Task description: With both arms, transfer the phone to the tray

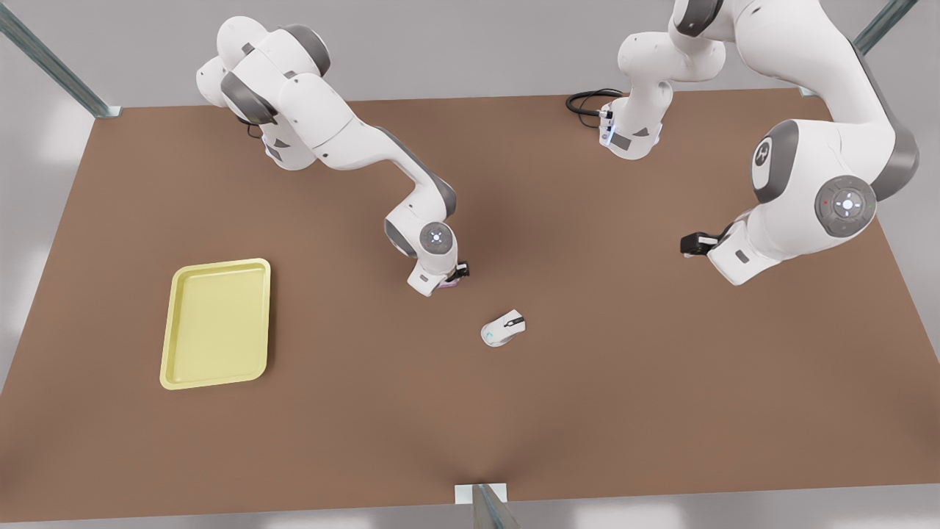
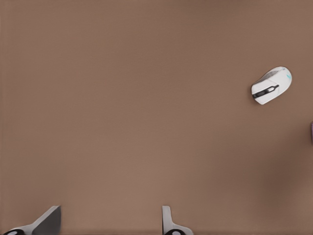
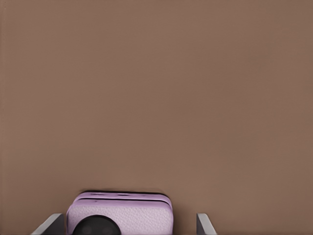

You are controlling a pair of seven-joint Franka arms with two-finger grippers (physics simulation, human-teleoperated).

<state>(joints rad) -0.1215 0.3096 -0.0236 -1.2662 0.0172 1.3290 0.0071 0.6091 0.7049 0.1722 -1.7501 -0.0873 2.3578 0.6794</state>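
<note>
Brown and bare apart from a few small items, the surface (image 1: 602, 397) stretches between two white arms mounted at its far edge. On the front view's left lies the pale yellow tray (image 1: 216, 324), well apart from everything else.

Near the middle, the right gripper (image 1: 457, 276) is down low over the phone (image 3: 120, 214). In the right wrist view the pale pink phone sits between the two fingers (image 3: 204, 224), which stand spread on either side of it with a gap showing on at least one flank, so they do not look closed on it yet. In the front view just a sliver of pink shows under that gripper. A white computer mouse (image 1: 504, 328) lies near, toward the front edge, and is not part of the job.

The left gripper (image 1: 692, 245) hangs above the surface on the front view's right, waiting, its fingers (image 2: 168, 223) held apart with nothing between them; its wrist camera sees the mouse farther off.

The phone looks small, stiff and light, with a grained, leather-like skin that should give fair grip. Its rounded edges could slip, so I judge the best hold is across the two flat opposite sides, centred.
</note>
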